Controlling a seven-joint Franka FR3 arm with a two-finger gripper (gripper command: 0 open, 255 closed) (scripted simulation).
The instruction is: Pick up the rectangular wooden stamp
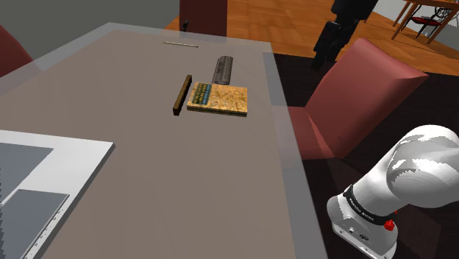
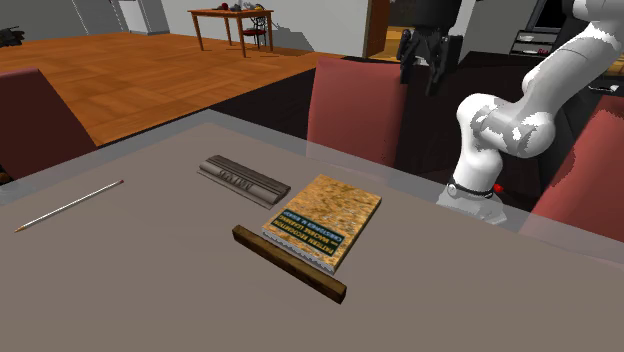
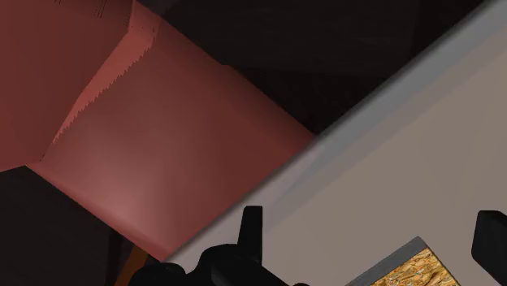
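The stamp (image 1: 223,70) (image 2: 243,180) is a dark grey-brown rectangular block with a ridged top, lying flat on the grey table (image 1: 110,125) near its far side. My black gripper (image 1: 324,55) (image 2: 425,80) hangs high above the red chair beside the table edge, off to the shoulder view's right of the stamp and well apart from it. In the wrist view the gripper (image 3: 370,244) is open, its fingers (image 3: 252,231) wide apart with nothing between them. A corner of the cork-patterned book (image 3: 398,272) shows far below.
The cork-patterned book (image 1: 218,98) (image 2: 322,221) lies just in front of the stamp, with a long dark wooden bar (image 1: 182,96) (image 2: 288,262) along its side. A thin rod (image 1: 180,44) (image 2: 68,205) lies farther off. Red chair (image 1: 353,96) stands at the table edge. White panel (image 1: 44,176) at near left.
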